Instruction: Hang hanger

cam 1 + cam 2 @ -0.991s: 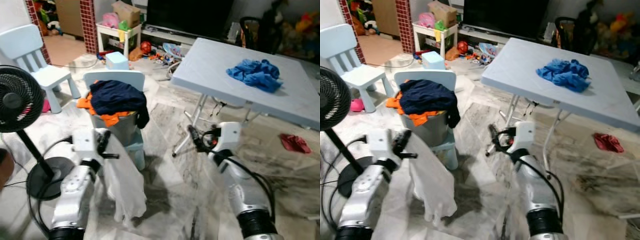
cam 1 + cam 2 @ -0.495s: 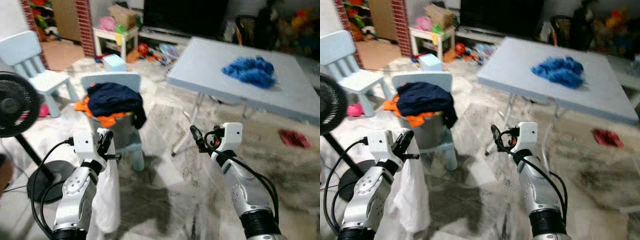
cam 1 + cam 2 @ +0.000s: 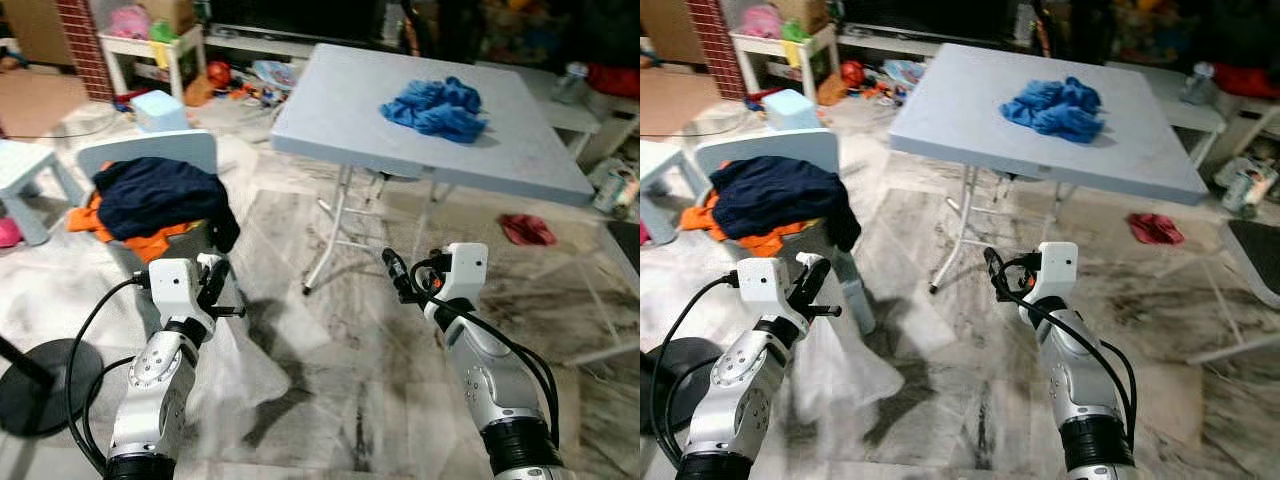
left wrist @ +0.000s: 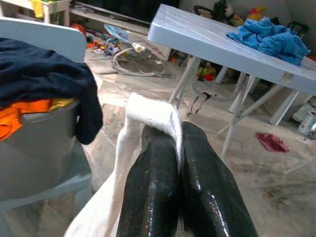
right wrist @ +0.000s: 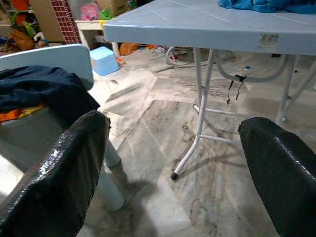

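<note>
The whole view has swung to the right since half a second ago: the standing fan on the left has slid out of sight, leaving just its round base point(image 3: 35, 385), and the marble floor point(image 3: 340, 370) on the far right now takes up more of the picture. That is the camera turning, not the things moving.

The pale blue folding table point(image 3: 350, 125) stands far and to the right, with a crumpled blue cloth point(image 3: 435, 105) lying on its top. A small red cloth point(image 3: 527, 229) lies on the floor beyond the table's right side. On the left, a light blue chair point(image 3: 150, 150) carries a heap of navy and orange clothes point(image 3: 150, 195).

A white garment point(image 3: 235, 350) hangs near the left, just in front of the chair, draping toward the floor as before. The left gripper point(image 4: 175, 148) keeps its fingers pressed together, pinching the garment's top edge. No hanger can be made out.

The right gripper point(image 5: 173, 148) stays raised over the floor near the table leg, fingers spread wide, holding nothing.
</note>
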